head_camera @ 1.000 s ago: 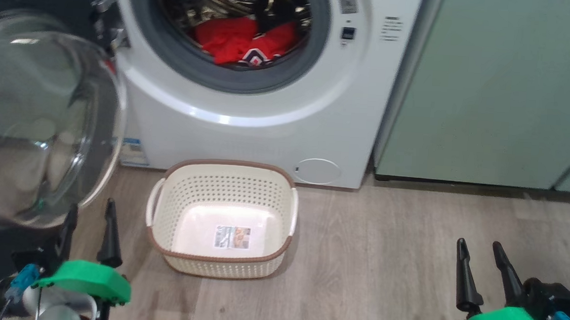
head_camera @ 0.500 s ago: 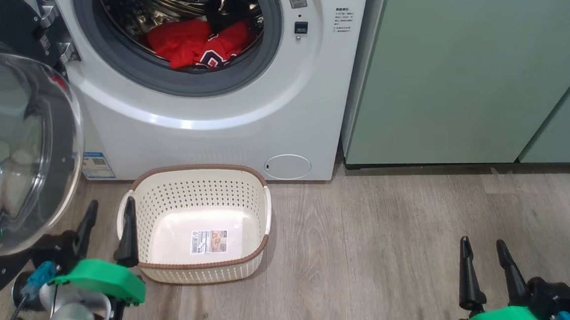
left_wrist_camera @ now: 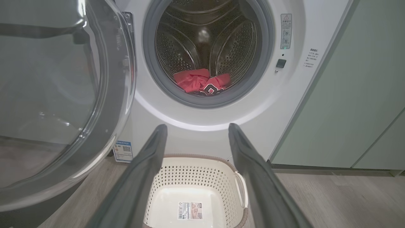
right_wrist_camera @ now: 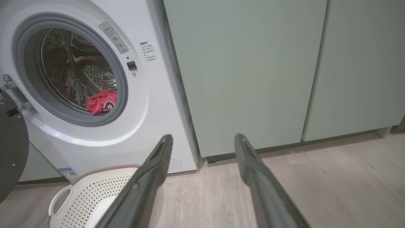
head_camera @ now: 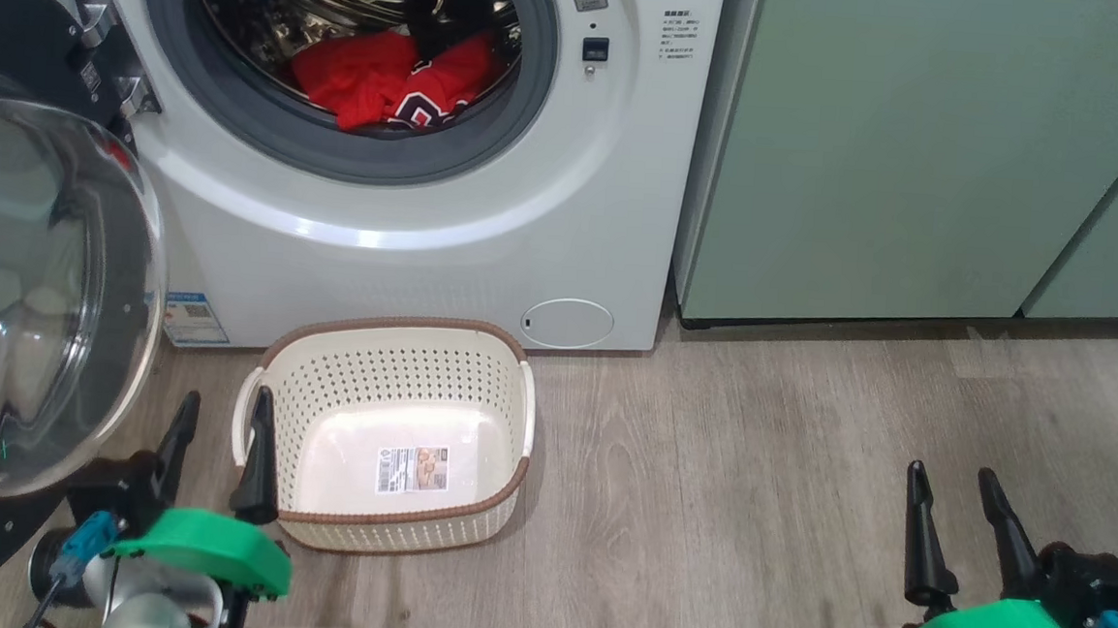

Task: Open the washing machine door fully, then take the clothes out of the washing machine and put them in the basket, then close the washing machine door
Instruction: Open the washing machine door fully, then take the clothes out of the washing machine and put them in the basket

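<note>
The white washing machine (head_camera: pixel 429 209) stands ahead with its round door (head_camera: pixel 36 292) swung wide open to the left, glass bowl facing me. Red clothes (head_camera: pixel 379 75) with dark-and-white lettering lie at the front of the steel drum, also seen as the clothes (left_wrist_camera: pixel 202 84) and the clothes (right_wrist_camera: pixel 101 103). The cream basket (head_camera: pixel 390 381) sits on the floor before the machine, holding just its sticker. My left gripper (head_camera: pixel 228 415) is open by the basket's left handle. My right gripper (head_camera: pixel 952 479) is open over bare floor at the lower right. Both hold nothing.
Pale green cabinets (head_camera: pixel 918 152) stand right of the machine. A small round service flap (head_camera: pixel 568 322) sits low on the washer front. Wood-look floor (head_camera: pixel 753 481) stretches between the basket and my right gripper.
The head camera turned, sliding the whole scene left between the oldest frame and now. Since half a second ago almost nothing shifted. Both grippers stayed open and low.
</note>
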### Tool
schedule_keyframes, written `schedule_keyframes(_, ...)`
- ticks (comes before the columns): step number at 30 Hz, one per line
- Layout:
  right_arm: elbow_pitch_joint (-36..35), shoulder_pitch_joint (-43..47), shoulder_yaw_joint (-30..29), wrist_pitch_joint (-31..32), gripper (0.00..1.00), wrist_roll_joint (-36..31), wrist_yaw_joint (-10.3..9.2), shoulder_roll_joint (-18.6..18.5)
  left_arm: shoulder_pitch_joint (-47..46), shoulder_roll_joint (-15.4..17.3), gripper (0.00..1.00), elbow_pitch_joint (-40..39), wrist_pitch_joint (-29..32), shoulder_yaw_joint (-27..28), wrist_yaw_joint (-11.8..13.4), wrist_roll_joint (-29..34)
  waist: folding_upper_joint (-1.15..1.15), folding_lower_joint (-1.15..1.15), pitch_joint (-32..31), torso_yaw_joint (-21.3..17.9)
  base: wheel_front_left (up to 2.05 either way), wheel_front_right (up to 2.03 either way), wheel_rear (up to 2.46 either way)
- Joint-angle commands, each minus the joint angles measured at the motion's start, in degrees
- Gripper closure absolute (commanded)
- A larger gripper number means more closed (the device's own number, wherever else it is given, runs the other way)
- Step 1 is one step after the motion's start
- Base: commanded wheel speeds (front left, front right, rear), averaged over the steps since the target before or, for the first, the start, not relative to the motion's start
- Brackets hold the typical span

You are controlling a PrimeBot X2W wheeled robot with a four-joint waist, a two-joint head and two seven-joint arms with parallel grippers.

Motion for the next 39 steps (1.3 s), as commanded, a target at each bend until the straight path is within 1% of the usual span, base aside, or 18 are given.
schedule_keyframes(1, -2.06, -1.81, 1.05, -0.52, 0.0, -0.49, -0.04, 0.11, -2.72, 0.69, 0.0, -2.02, -0.37, 1.93, 0.06, -0.04, 0.0, 0.0, 0.06, 0.01, 0.0, 0.0, 0.0)
schedule_keyframes(6, -2.02, -1.94, 0.89, -0.52, 0.0, -0.54, -0.04, 0.23, -2.78, 0.77, 0.0, -2.29, -0.37, 1.13, 0.06, -0.83, 0.0, 0.0, 0.25, 0.15, 0.09, -0.09, 0.0)
schedule_keyframes(11, -1.84, -1.89, 1.07, -0.52, 0.0, -0.51, -0.04, 0.3, -2.67, 1.44, 0.0, -2.56, -0.37, -0.08, 0.06, -2.29, 0.0, 0.0, 0.29, 0.11, 0.86, -0.86, 0.0)
schedule_keyframes(16, -1.77, -1.83, 1.31, -0.52, 0.0, -0.45, -0.04, 0.35, -2.49, 1.62, 0.0, -2.67, -0.37, -0.56, 0.06, -2.74, 0.0, 0.0, 0.33, -0.04, 1.54, -1.54, 0.0)
schedule_keyframes(25, -1.82, -2.03, 1.39, -0.52, 0.0, -0.53, -0.04, 0.38, -3.14, 1.55, 0.0, -2.37, -0.37, -0.85, 0.06, -3.37, 0.0, 0.0, 0.77, 0.08, 2.11, -2.11, 0.0)
schedule_keyframes(29, -1.81, -2.11, 1.44, -0.52, 0.0, -0.5, -0.04, 0.38, -3.33, 1.55, 0.0, -2.18, -0.37, -0.86, 0.06, -2.01, 0.0, 0.0, 0.9, 0.1, 1.83, -1.77, -0.06)
schedule_keyframes(34, -1.79, -2.2, 1.55, -0.52, 0.0, -0.49, -0.04, 0.4, -3.32, 1.2, 0.0, -1.61, -0.37, -0.85, 0.06, -1.46, 0.0, 0.0, 0.98, 0.08, 1.19, -1.19, 0.0)
schedule_keyframes(39, -1.73, -2.34, 1.63, -0.52, 0.0, -0.51, -0.04, 0.41, -3.5, 1.0, 0.0, -0.33, -0.37, -1.33, 0.06, -1.01, 0.0, 0.0, 1.19, 0.05, 0.39, -0.39, 0.0)
